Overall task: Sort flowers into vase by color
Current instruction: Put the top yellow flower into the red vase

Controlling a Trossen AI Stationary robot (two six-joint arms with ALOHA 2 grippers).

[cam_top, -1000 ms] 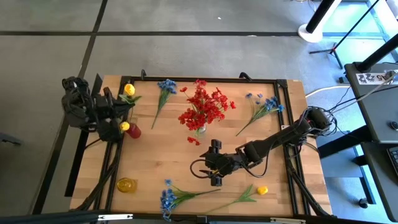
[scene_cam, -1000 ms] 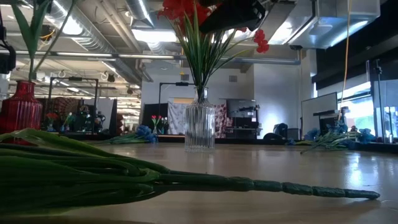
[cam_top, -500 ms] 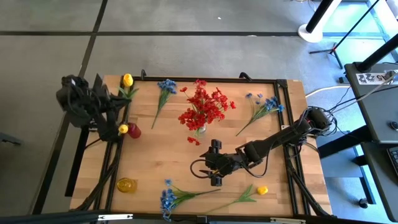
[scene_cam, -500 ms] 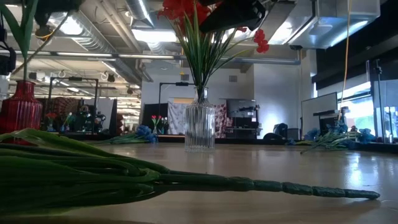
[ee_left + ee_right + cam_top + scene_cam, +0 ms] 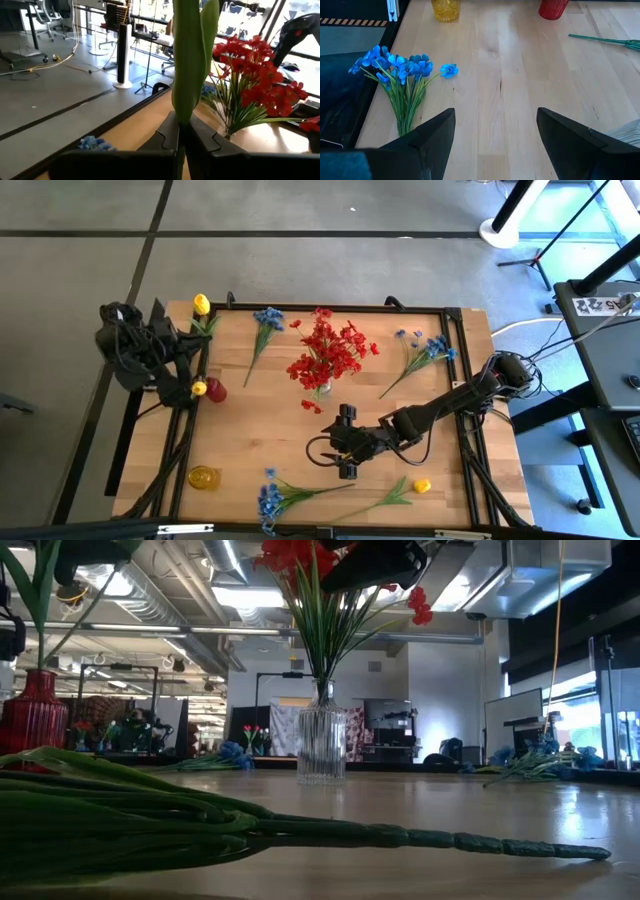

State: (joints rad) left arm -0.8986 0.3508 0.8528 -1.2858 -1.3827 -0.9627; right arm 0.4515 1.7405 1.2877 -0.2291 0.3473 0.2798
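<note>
My left gripper [image 5: 192, 340], at the table's far left corner, is shut on a yellow flower [image 5: 202, 304]; its green leaf [image 5: 187, 60] rises in front of the wrist camera. Just near it stands a red vase [image 5: 216, 390] with a yellow bloom [image 5: 199, 388] beside its mouth. A clear vase [image 5: 321, 743] at mid-table holds the red flowers [image 5: 328, 350]. A yellow vase [image 5: 203, 477] stands near left. My right gripper [image 5: 345, 445] hangs open over mid-table and touches nothing. Blue flowers [image 5: 265, 320] [image 5: 425, 350] [image 5: 270, 500] and another yellow flower [image 5: 420, 485] lie on the table. My left gripper pinches the yellow flower's green stem [image 5: 180, 131] between its two fingers, just below the leaves. The fingers come roughly level from the table's left. The flower is lifted clear of the table, its bloom end toward the far edge.
The table has a black frame rail [image 5: 330, 307] around it. A single red bloom [image 5: 311, 406] hangs out from the bunch in the clear vase. In the low view a green stem [image 5: 400, 837] lies close across the near foreground. Bare wood [image 5: 520, 75] lies between my right gripper and the two coloured vases.
My left gripper has rolled its wrist and shifted slightly, staying shut on the yellow flower. The flower has swung round with it: its bloom has gone toward the table's far edge, away from the red vase. My right arm has kept still.
</note>
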